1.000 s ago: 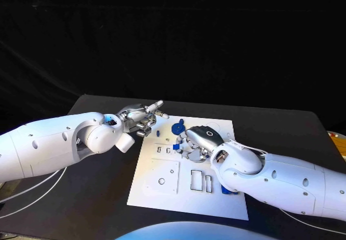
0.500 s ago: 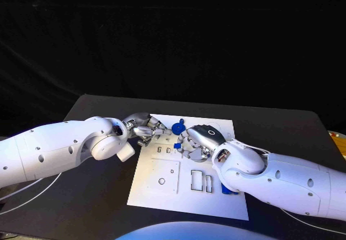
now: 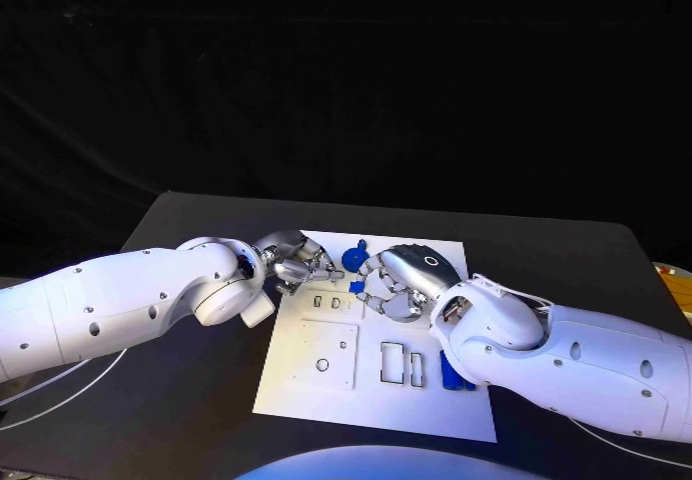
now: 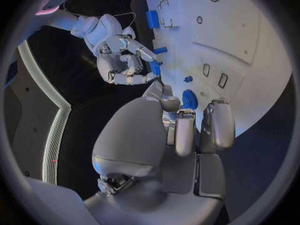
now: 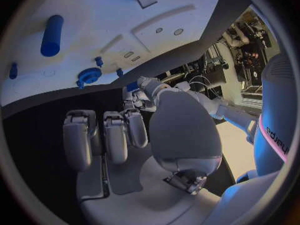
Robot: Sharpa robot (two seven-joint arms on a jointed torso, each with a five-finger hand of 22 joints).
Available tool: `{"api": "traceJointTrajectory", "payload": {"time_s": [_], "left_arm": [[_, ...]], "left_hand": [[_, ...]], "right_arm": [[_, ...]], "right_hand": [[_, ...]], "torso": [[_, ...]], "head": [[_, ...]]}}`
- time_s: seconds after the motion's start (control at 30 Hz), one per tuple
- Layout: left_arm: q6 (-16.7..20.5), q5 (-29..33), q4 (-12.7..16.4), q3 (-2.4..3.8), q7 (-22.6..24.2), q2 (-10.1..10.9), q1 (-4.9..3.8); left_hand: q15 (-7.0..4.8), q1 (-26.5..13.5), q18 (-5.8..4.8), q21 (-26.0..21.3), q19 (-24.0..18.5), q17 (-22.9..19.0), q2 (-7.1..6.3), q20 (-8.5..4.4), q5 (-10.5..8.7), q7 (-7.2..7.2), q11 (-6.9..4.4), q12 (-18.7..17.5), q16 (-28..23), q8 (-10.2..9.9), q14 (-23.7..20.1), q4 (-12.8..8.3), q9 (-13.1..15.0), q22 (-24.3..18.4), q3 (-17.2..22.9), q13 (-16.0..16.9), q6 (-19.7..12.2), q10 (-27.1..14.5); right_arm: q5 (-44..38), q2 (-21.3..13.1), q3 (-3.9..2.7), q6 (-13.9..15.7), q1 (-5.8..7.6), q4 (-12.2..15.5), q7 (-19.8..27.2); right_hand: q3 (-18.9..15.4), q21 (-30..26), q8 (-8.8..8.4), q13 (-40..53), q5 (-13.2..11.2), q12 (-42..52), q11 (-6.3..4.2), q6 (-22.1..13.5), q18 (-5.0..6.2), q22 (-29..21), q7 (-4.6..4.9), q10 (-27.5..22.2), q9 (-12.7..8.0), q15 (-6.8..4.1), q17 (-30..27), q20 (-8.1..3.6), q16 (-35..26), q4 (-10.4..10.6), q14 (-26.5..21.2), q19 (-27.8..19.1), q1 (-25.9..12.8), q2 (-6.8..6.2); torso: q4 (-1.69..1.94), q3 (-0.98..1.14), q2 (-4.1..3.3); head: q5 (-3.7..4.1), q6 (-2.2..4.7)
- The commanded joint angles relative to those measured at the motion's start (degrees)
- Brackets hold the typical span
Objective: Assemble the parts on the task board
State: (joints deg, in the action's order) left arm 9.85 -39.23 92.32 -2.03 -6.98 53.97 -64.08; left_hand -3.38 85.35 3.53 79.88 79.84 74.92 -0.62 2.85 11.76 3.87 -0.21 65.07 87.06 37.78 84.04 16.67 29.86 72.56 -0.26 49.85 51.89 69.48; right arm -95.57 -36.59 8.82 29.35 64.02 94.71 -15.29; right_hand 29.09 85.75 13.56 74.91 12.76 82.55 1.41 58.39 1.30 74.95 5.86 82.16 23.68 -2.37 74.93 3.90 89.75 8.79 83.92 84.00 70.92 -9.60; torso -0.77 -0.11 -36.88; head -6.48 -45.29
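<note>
Lying between left hand [image 3: 299, 262] and right hand [image 3: 400, 283], blue part [image 3: 353, 259]

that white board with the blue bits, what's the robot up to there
The robot is assembling small blue parts on the white task board. Both hands work at the board's far end: the left hand reaches in beside a round blue part, and the right hand hovers close by, with a small blue piece at its fingertips. The right hand holds that small piece; the left hand holds nothing. A blue cylinder lies at the board's right edge.
</note>
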Motion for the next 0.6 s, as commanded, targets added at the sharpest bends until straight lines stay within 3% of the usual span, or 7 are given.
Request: {"api": "traceJointTrajectory", "payload": {"time_s": [0.03, 0.3, 0.6], "left_arm": [[1.64, -1.79, 0.25, 0.01, -2.46, -0.31, 0.03], [0.38, -1.48, 0.35, 0.01, -3.19, -0.58, 0.04], [-1.60, -1.72, 0.53, 0.01, -3.84, -0.75, 0.03]], "left_hand": [[-0.57, -0.32, 0.22, 0.71, 0.61, 10.42, -0.48, -0.51, 0.17, -0.68, -0.55, 2.43, 0.69, 2.36, 4.50, 0.01, 1.90, 1.11, 0.54, 2.99, -0.36, 1.68], [-1.37, -3.90, -0.24, 1.97, 1.88, 12.07, -1.75, -1.24, 0.04, -1.71, -1.46, 4.89, 1.50, 7.40, 5.08, 0.08, 6.42, 3.26, 0.21, 5.88, -0.92, 3.41], [-1.53, -4.68, -0.39, 2.37, 2.26, 12.55, -2.13, -1.36, -0.05, -1.96, -1.66, 5.39, 1.73, 8.35, 5.22, 0.01, 7.40, 3.95, -0.12, 6.54, -0.91, 3.83]], "right_arm": [[-0.10, 0.04, -0.03, -0.44, 0.07, 0.06, -0.24], [0.02, 0.43, -0.04, -0.87, 0.17, -0.31, -0.23], [-0.30, 0.73, -0.04, -0.68, 0.21, -0.50, -0.26]], "right_hand": [[0.00, 0.23, 2.67, 6.30, 0.26, -0.12, -0.20, 0.16, -0.47, 13.95, -0.34, 0.08, 2.19, -0.15, 14.71, -0.28, 0.09, 0.28, 6.00, 4.58, -0.16, -0.29], [-0.02, 0.19, 2.68, 6.30, 0.29, -0.13, -0.20, 0.15, -0.46, 13.94, -0.34, 0.08, 2.20, -0.15, 14.74, -0.29, 0.10, 0.28, 6.01, 4.56, -0.17, -0.35], [-0.03, 0.21, 2.71, 6.35, 0.36, -0.09, -0.19, 0.15, -0.46, 13.94, -0.33, 0.12, 2.21, -0.16, 14.70, -0.29, 0.08, 0.33, 6.00, 4.57, -0.23, -0.40]], "torso": [[0.14, 0.00, 0.02], [0.06, -0.05, -0.08], [0.11, -0.03, -0.06]], "head": [[0.15, 0.02], [0.22, -0.01], [0.36, 0.07]]}}
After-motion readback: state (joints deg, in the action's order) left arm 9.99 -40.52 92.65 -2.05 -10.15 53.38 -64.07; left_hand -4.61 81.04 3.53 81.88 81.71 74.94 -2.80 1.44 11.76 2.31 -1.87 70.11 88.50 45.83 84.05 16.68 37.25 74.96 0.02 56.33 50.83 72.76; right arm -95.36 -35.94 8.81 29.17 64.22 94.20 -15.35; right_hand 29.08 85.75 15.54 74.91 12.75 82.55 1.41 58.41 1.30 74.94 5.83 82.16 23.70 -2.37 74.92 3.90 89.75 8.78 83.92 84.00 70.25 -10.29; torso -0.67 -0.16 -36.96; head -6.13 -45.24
